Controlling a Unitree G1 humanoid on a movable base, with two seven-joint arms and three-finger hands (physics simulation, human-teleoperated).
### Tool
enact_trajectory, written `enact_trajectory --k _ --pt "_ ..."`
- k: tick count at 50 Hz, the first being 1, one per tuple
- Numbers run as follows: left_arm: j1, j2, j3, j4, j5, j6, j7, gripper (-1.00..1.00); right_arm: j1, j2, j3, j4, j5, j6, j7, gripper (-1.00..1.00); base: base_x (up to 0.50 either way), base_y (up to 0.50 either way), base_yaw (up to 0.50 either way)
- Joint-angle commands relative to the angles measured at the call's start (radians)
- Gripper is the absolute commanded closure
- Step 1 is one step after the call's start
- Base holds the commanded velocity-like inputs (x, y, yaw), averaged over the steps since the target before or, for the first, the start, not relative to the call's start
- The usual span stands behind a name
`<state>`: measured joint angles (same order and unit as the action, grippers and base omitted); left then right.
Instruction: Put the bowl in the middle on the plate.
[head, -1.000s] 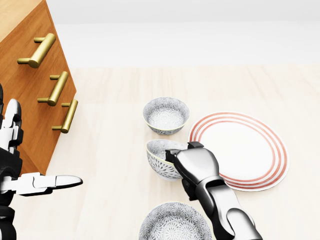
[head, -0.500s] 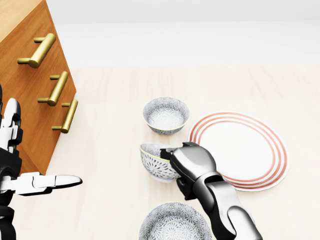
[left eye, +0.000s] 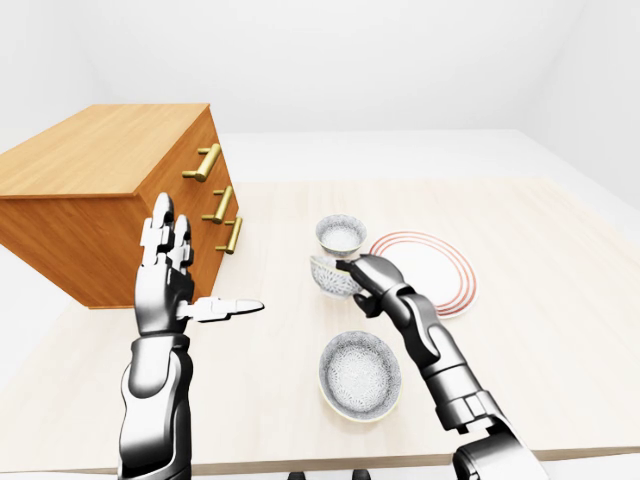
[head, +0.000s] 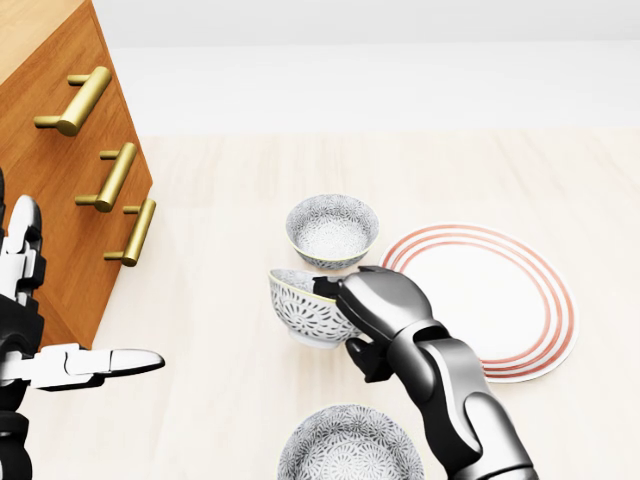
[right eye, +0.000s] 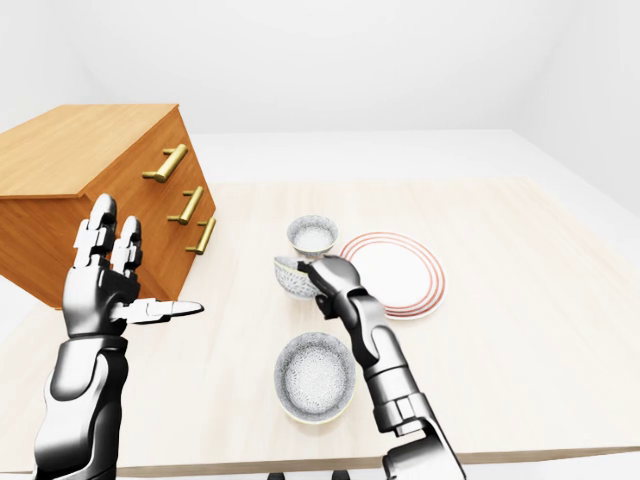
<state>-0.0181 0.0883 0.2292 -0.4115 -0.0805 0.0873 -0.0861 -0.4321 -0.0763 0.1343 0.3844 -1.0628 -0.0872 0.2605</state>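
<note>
Gripping the middle bowl (head: 302, 310) at its right-hand rim, the right hand (head: 385, 305) has its fingers closed round the edge. The bowl hangs tilted just left of the hand in the head view. The red-ringed plate (head: 548, 300) lies on the desk (head: 220, 400) to the right, with the hand between bowl and plate. A second bowl (head: 332, 230) stands just above the held one, near the plate's left edge. A third bowl (head: 350, 448) stands below, beside the right forearm. The left hand (left eye: 165, 290) hovers open, fingers spread, near a wooden chest of drawers (left eye: 90, 200).
</note>
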Motion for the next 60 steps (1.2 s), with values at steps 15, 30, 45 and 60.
enact_trajectory --k 15,30,45,60 --pt "0.007 -0.003 -0.003 0.007 0.004 0.000 -0.003 -1.00 -0.027 -0.062 -0.058 -0.093 0.039 0.000 0.080 1.00 0.00 0.00 0.00" --pt "0.007 -0.003 -0.005 0.011 0.007 0.000 -0.003 -1.00 -0.028 -0.106 -0.099 -0.157 0.087 0.000 0.165 1.00 0.00 0.00 0.00" --pt "0.001 -0.001 -0.003 0.004 0.004 0.000 -0.001 -1.00 -0.118 -0.175 -0.141 -0.127 -0.010 0.000 0.080 1.00 0.00 0.00 0.00" --pt "0.002 -0.002 -0.005 0.007 0.005 0.000 -0.001 -1.00 -0.216 -0.235 -0.139 0.003 -0.235 0.000 -0.200 1.00 0.00 0.00 0.00"
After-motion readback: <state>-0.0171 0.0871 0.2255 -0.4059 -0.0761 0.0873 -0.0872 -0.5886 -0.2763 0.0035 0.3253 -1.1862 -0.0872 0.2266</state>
